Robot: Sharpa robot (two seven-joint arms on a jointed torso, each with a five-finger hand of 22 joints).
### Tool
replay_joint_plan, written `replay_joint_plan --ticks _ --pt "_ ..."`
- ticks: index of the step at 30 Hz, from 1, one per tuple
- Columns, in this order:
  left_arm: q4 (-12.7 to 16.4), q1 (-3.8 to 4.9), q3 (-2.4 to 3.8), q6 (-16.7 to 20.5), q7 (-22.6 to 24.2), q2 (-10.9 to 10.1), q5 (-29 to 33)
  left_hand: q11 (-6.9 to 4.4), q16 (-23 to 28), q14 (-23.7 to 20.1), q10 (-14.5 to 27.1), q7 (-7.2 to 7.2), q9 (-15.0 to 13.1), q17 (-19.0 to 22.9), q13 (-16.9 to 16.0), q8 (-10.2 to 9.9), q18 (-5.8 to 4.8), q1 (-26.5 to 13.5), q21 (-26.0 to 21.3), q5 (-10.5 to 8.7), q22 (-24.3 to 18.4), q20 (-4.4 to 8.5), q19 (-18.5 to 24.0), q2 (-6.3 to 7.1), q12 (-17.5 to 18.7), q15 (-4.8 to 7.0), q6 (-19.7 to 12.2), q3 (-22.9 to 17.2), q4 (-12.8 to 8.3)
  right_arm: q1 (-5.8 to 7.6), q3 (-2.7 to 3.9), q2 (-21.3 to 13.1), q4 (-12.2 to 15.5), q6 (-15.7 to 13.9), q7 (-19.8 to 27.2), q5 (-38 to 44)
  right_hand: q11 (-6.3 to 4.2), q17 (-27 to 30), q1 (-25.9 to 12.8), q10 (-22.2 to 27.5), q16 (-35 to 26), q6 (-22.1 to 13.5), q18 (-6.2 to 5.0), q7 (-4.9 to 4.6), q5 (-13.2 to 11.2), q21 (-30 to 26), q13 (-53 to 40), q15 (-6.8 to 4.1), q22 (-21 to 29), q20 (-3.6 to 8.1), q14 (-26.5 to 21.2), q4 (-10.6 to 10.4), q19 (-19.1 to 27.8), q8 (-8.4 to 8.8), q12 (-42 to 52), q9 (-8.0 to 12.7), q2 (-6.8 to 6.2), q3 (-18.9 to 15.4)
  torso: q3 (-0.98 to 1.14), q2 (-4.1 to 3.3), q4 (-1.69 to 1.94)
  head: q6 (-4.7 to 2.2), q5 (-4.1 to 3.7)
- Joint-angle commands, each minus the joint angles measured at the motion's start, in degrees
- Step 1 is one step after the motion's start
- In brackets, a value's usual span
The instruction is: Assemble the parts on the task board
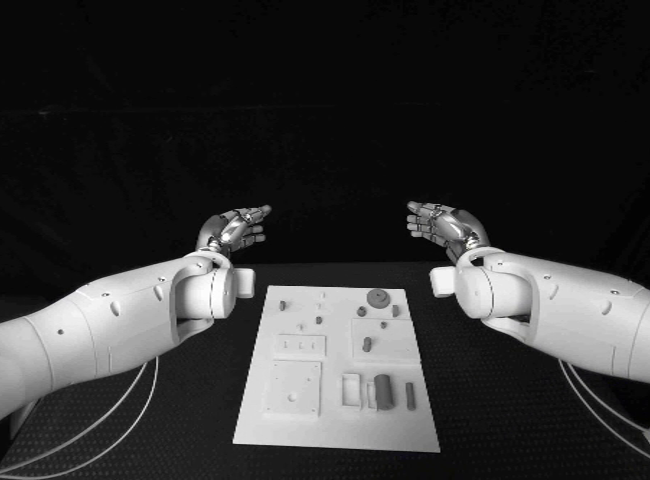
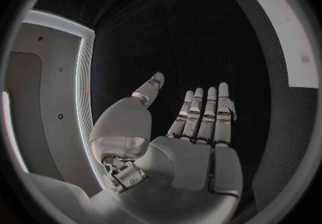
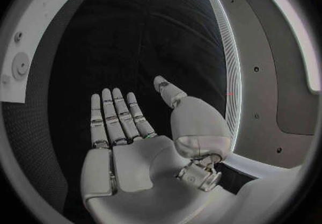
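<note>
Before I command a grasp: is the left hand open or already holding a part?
Open. The left hand shows a bare palm with fingers spread apart, and it hovers beyond the task board.

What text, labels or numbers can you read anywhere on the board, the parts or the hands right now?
None: no words, numbers or signs can be read.
Task board: recesses and small parts, no legible print.
Left hand and right hand: no readable markings on either.
</note>
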State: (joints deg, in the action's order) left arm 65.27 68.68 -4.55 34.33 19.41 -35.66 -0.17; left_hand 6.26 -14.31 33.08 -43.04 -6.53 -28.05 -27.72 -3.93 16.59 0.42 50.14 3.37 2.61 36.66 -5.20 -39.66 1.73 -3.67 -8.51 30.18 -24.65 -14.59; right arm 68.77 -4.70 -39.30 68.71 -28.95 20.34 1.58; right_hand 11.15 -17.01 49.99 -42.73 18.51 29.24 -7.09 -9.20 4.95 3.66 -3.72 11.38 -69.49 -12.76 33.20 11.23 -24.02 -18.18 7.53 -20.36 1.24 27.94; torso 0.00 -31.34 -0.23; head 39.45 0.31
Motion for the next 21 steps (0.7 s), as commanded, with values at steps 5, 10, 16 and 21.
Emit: replay_joint_plan --ticks 5,10,16,21 --pt "-10.2 3.57 -1.5 -12.8 -10.4 3.7 -1.7 0.03 -0.1 0.3 -0.3 -0.02 -0.1 -0.1 -0.1 0.1 -0.42 0.4 0.4 0.2 0.1 0.02 -0.3 0.01 -0.2 -0.06 0.2 -0.2 0.0 3.13 -1.47 2.0 -8.0 18.4 -9.2 4.0 0.38 -0.7 3.0 -1.8 1.1 1.7 -0.89 -3.3 0.5 0.4 -0.2 0.25 -2.7 -0.35 1.8 1.3 -1.6 -1.14 0.5 -0.7 0.1 1.2 0.01 0.0 0.0 0.02 0.0" --pt "-14.4 5.06 -2.24 -15.5 -12.8 5.2 -1.9 0.08 -0.2 0.4 -0.4 -0.12 -0.2 -0.2 -0.1 0.2 -0.42 0.4 0.4 0.2 0.1 0.05 -0.3 -0.01 -0.2 -0.09 0.3 -0.3 0.1 4.35 -2.11 2.8 -11.1 21.9 -11.1 4.6 0.52 -0.9 4.5 -2.6 1.6 2.4 -1.22 -3.38 0.5 0.4 -0.3 0.47 -2.9 -0.45 2.7 3.3 -2.7 -1.64 0.6 -0.7 0.06 1.4 0.01 0.0 0.0 0.02 0.0" --pt "-14.4 4.86 -2.66 -18.8 -13.9 5.1 -2.2 1.62 -3.1 5.4 -6.7 -2.75 -0.9 -1.3 -1.4 2.3 -0.21 2.1 1.5 0.3 0.4 1.09 -2.8 -0.61 -3.3 -0.4 4.3 -1.2 -0.4 4.53 -2.24 3.8 -15.1 19.4 -9.7 22.1 0.7 -1.8 8.4 -6.5 3.7 5.9 -3.0 -3.4 0.5 1.6 -0.7 1.2 -3.4 -0.09 6.8 5.4 -7.6 -3.42 2.1 -1.1 -1.2 2.3 -0.08 -0.03 0.07 -0.02 -0.32" --pt "-13.4 4.86 -3.19 -19.5 -13.0 4.4 -3.9 1.8 -6.7 13.4 -13.5 -3.54 -0.5 -3.4 -2.5 3.8 0.5 5.3 3.5 1.47 1.4 2.69 -7.7 -0.73 -6.1 0.39 9.9 -4.3 -1.1 4.48 -2.24 4.8 -17.2 18.1 -9.5 33.3 0.2 -3.5 11.6 -11.1 6.2 9.7 -4.77 -2.92 0.5 2.9 -1.0 -0.46 -3.8 0.14 12.0 5.5 -12.7 -4.91 3.6 -1.7 -2.72 2.1 -0.17 -0.06 0.04 -0.14 -0.16"
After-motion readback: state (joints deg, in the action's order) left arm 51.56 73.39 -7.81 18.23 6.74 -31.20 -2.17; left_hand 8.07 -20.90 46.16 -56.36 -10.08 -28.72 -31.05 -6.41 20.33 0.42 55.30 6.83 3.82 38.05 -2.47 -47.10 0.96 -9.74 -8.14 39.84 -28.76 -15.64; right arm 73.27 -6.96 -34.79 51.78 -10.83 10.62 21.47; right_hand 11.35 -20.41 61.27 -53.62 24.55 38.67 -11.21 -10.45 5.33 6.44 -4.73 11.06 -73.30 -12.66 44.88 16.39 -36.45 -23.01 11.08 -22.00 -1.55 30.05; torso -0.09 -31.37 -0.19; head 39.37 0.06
